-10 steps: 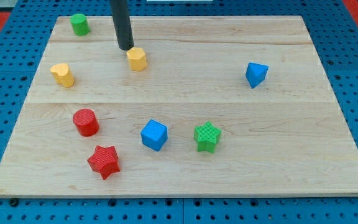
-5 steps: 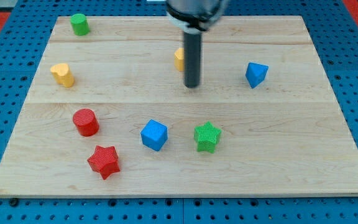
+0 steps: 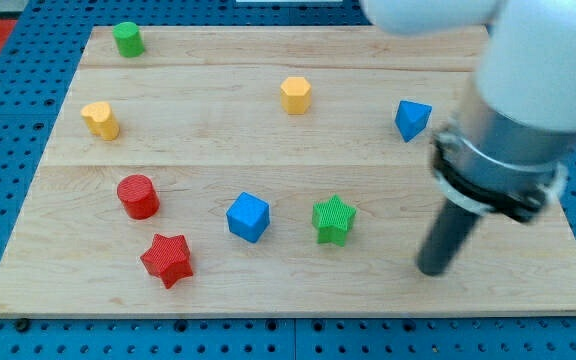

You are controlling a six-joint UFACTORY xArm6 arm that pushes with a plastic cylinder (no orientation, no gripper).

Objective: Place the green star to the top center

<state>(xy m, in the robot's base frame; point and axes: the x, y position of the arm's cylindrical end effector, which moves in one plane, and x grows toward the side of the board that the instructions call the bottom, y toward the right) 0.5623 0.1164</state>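
The green star (image 3: pixel 333 219) lies on the wooden board (image 3: pixel 298 150), right of centre in the lower half. My tip (image 3: pixel 432 269) rests on the board to the star's lower right, about a hundred pixels away and not touching it. The rod rises from there into the large white arm body at the view's upper right. A blue cube (image 3: pixel 248 217) sits just left of the star.
A yellow hexagonal block (image 3: pixel 296 95) lies at upper centre. A blue block (image 3: pixel 411 119) is at the upper right, a green cylinder (image 3: pixel 127 39) at the top left, a yellow block (image 3: pixel 100 120) at the left, a red cylinder (image 3: pixel 138 196) and a red star (image 3: pixel 167 260) at the lower left.
My tip has swept from the upper left, past the centre, down to the lower right. The yellow hexagonal block was pushed right from about the upper left to upper centre.
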